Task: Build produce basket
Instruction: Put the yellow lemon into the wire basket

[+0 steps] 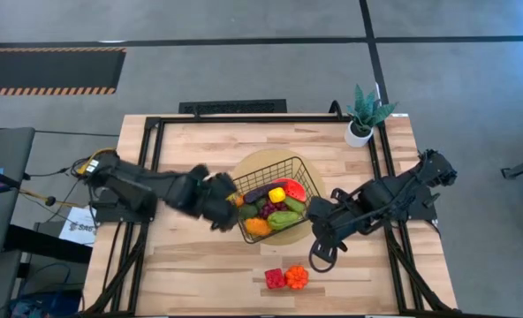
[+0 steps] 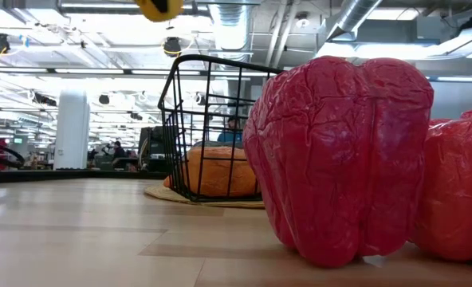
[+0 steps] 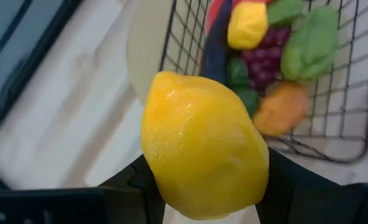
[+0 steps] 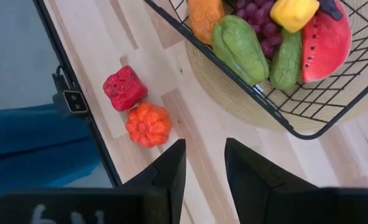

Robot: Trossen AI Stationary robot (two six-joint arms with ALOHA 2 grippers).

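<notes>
The black wire basket point(image 1: 284, 168) stands on a round tan mat and holds a yellow pepper, watermelon slice, grapes, green avocados and an orange. My left gripper point(image 1: 224, 201) is at the basket's left rim, shut on a yellow lemon point(image 3: 202, 146). That lemon shows at the top of the low view point(image 2: 158, 8), high above the table. My right gripper point(image 4: 202, 168) hovers open off the basket's near right corner. A red pepper point(image 1: 275, 279) and an orange pepper point(image 1: 297, 276) rest on the table near its near edge. My left gripper pinches the lemon between its two fingers, one at each side of the lemon's lower half point(image 3: 171, 193). The lemon is lifted clear of the table, just outside the basket's left wall. The fruit itself hides the places where the fingers meet it.
A potted green plant point(image 1: 365, 113) stands at the far right corner. The tan mat point(image 4: 234, 99) sticks out under the basket. Bare wood lies left of the basket and around the two peppers point(image 4: 125, 87), which sit close to the near edge.
</notes>
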